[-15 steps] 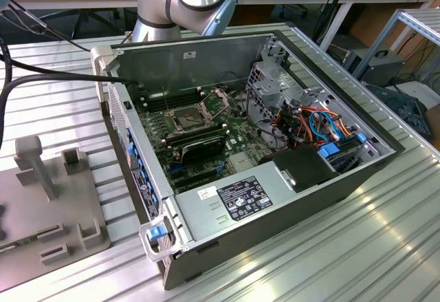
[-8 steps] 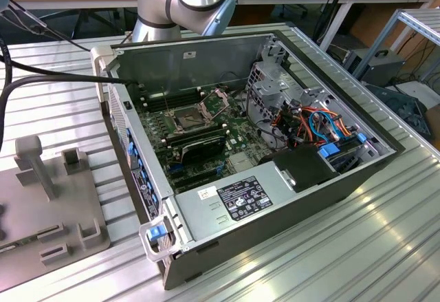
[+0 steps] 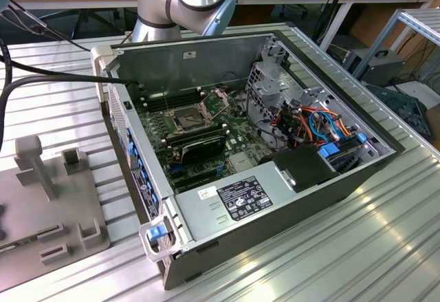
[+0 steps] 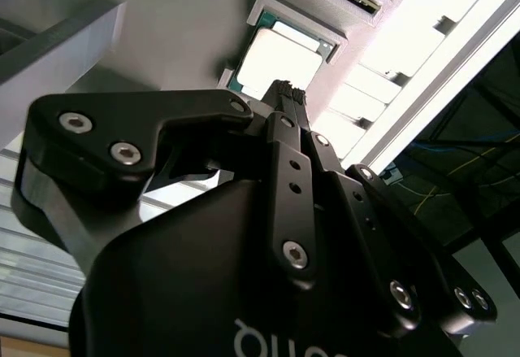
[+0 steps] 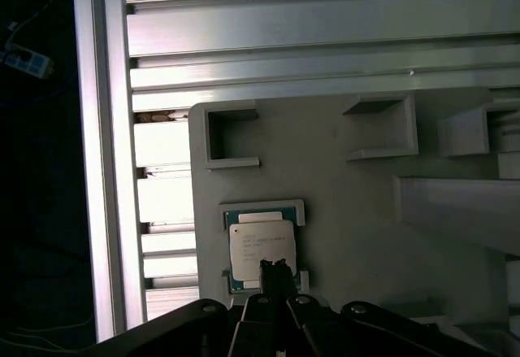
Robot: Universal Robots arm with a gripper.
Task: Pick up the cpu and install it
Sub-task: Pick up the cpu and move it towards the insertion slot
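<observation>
1. The cpu (image 5: 256, 239) lies flat in a shallow framed seat on the grey holder plate (image 5: 349, 186); both wrist views show it.
2. The gripper (image 5: 276, 266) is just above one edge of the cpu. Its fingers (image 4: 280, 121) are pressed together and grip nothing. Whether the tips touch the chip, I cannot tell.
3. In the exterior view, the holder plate (image 3: 69, 212) sits on the ribbed aluminium table (image 3: 344, 247) at the exterior view's left.
4. The open computer case (image 3: 330, 178) lies beside it, with the socket (image 3: 187, 118) on its board.
</observation>
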